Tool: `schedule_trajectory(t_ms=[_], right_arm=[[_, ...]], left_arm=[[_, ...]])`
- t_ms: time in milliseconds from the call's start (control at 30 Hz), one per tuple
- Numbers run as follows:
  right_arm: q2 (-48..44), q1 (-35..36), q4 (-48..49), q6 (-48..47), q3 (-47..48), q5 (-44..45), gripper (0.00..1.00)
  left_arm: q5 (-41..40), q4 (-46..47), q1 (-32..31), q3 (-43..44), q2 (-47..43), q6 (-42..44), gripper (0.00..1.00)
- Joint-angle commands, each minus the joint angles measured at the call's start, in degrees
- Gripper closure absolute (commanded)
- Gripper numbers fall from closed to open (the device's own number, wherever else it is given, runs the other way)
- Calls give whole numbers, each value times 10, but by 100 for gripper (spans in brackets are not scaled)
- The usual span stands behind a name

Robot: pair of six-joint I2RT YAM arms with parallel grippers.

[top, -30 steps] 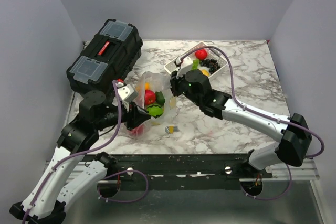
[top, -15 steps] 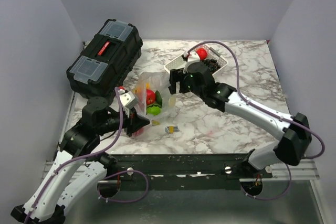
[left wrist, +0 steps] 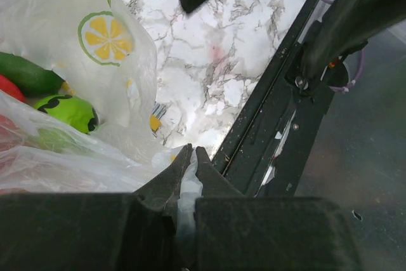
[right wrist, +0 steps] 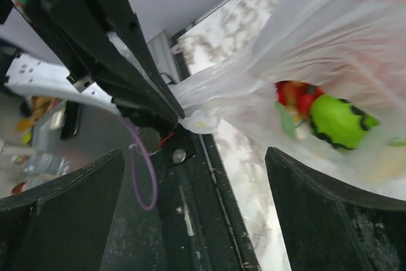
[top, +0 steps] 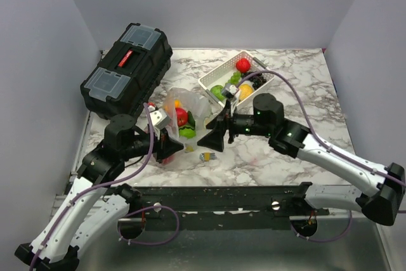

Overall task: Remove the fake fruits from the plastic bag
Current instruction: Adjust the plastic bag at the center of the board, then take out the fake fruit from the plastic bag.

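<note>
Black hard-plastic toolbox (top: 127, 61) at far left of the marble bench (top: 304, 93), close beside the work.

Left pincer (top: 179, 148) is closed tight on a fold at the near edge of the thin clear plastic bag (top: 184, 103). The left wrist view shows the film nipped between its tips.

The bag runs from that pinch away toward the far side. The glossy toy fruits (top: 183, 118) — red, green and orange — are bunched in its middle.

A small yellow piece (top: 207, 156) lies loose on the bench, just beside the bag.

Right pincer (top: 209, 144) is spread wide and holds nothing. It sits just right of the bag, facing its flank, and is the nearer free one; the film lies between it and the fruits.

White slotted basket (top: 204, 82) beyond — some fruit already in it.
</note>
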Motion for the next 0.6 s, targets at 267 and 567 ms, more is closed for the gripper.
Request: schedule_trajectory(t_ms=[267, 567], right_arm=[[186, 20, 126, 35, 24, 44, 39], [293, 24, 150, -18, 46, 165, 35]], left_arm=[[-8, -25, 2, -8, -25, -10, 100], [16, -21, 2, -6, -23, -17, 100]])
